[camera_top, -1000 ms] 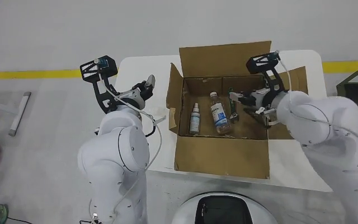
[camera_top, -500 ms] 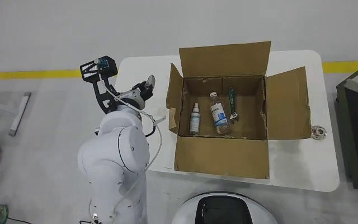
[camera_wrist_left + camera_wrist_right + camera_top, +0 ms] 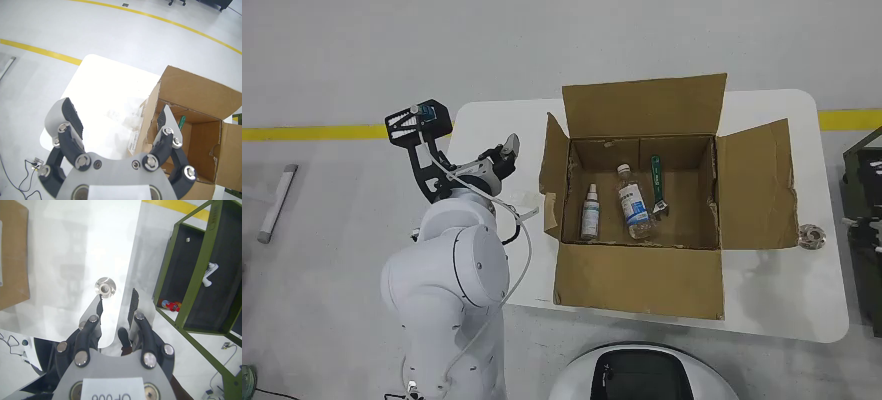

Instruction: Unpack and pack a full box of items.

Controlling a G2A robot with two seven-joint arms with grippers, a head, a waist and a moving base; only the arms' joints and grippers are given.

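Both stand apart and empty: left hand (image 3: 121, 117) by the cardboard box (image 3: 189, 91), right hand (image 3: 117, 306) near the metal flange (image 3: 105, 288) at the tabletop (image 3: 66, 247) edge, where your clumsy pinch could flick it off.

The room is bright, lit evenly from overhead. The white table (image 3: 105, 85) glares so hard in the left wrist view that its surface washes out. Inside the box (image 3: 642, 280) the walls throw only mild shadow. The yellow floor line (image 3: 37, 49) bows, bent by the wrist lens.
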